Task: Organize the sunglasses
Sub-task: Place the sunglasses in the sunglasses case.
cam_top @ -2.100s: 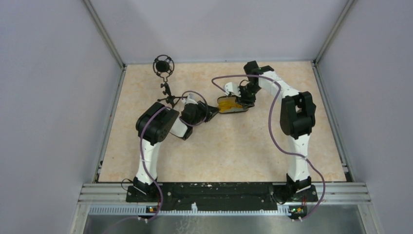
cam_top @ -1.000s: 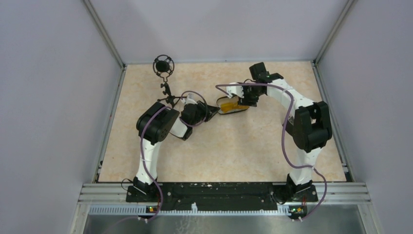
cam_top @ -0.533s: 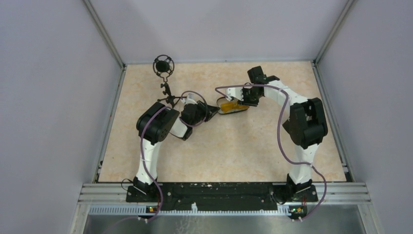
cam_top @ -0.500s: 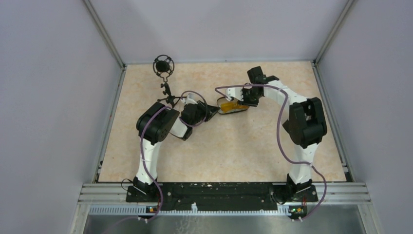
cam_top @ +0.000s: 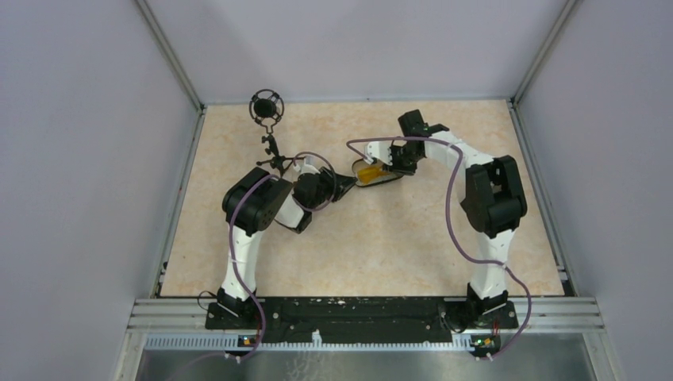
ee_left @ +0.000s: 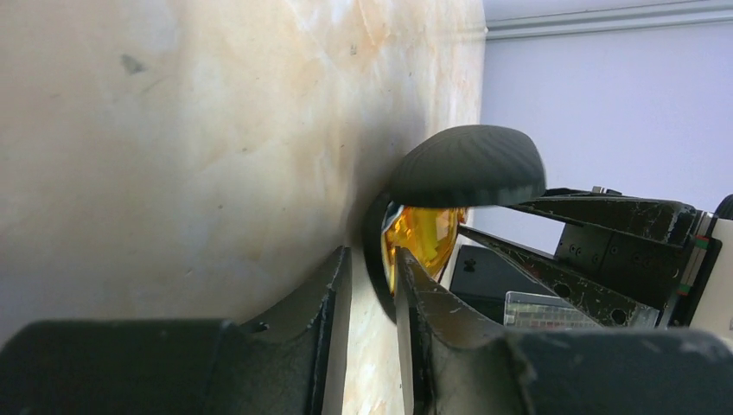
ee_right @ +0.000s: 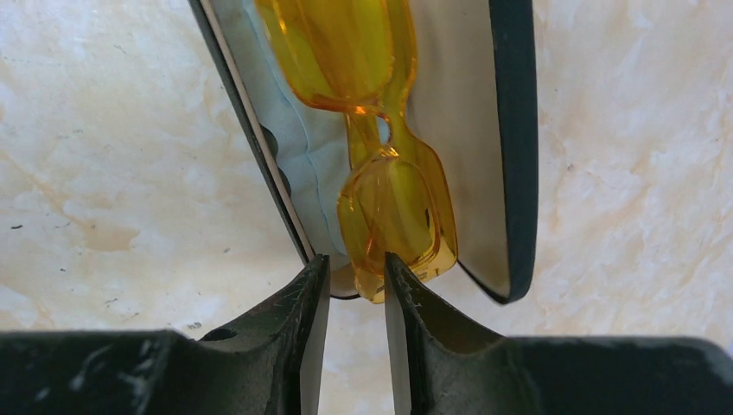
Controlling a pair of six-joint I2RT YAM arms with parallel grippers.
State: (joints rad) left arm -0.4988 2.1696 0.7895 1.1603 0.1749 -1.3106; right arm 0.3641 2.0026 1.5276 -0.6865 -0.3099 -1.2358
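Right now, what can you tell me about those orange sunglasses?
The sunglasses have translucent amber wraparound lenses joined by a narrow bridge, glossy plastic by the look. They lie lengthwise inside the open black case, on its tan lining and partly over a light blue cloth. One lens end reaches the case's rim at the right gripper, between its fingers; contact is unclear.

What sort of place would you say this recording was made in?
Probably a lab test cell for robot work: plain grey wall panels close in a marble-patterned tabletop, the left arm and right arm are bolted to a rail at its near edge, and a microphone stands on it.
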